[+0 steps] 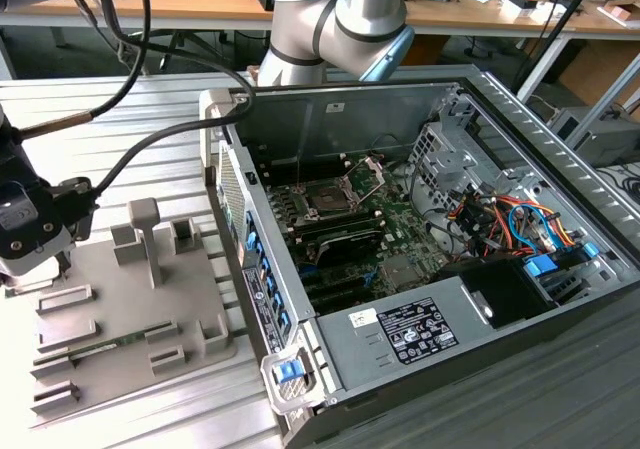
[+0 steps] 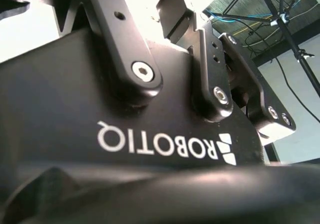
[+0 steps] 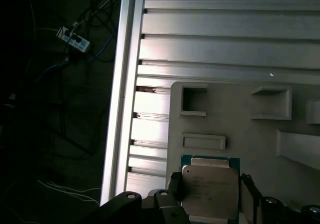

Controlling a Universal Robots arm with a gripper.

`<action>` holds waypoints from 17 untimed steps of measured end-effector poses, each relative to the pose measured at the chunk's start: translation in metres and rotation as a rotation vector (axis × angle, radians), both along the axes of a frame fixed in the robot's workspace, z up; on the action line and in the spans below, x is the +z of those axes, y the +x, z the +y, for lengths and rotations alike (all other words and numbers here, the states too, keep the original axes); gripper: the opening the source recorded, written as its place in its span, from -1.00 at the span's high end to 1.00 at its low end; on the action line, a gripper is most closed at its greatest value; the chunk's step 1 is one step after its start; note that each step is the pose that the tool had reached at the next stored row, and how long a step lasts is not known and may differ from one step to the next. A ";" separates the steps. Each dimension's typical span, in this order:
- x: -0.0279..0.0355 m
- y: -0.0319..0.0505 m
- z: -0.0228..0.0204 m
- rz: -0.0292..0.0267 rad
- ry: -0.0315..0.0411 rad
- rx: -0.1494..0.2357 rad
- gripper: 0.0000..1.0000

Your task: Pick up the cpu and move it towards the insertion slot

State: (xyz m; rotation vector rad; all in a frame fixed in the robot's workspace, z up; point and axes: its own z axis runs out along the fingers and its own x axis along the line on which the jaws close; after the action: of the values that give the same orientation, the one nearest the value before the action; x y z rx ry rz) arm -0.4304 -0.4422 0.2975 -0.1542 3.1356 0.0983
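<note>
Underlying cpu [image 3: 209, 189] — grey plate [image 3: 235, 129], ribbed table [image 3: 225, 49].

Exterior view: even, soft light with faint shadows; the computer case [image 1: 400, 334] grows dim deep inside.
Second wrist view: the near black parts are soft and out of focus; the white patch behind is blown out.
First wrist view: one side is almost black; the table [image 3: 225, 49] slats glare; the cpu [image 3: 209, 186] lid shows a dull sheen.
</note>
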 end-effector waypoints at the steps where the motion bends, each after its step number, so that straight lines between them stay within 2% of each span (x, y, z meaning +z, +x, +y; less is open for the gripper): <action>1: 0.0008 0.0000 0.0000 -0.0001 0.0000 0.000 -0.09; 17: 0.0135 0.0000 0.0000 0.0000 -0.0001 0.000 -0.09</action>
State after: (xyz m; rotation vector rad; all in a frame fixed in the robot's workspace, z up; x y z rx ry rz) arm -0.4304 -0.4422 0.3110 -0.1542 3.1356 0.0982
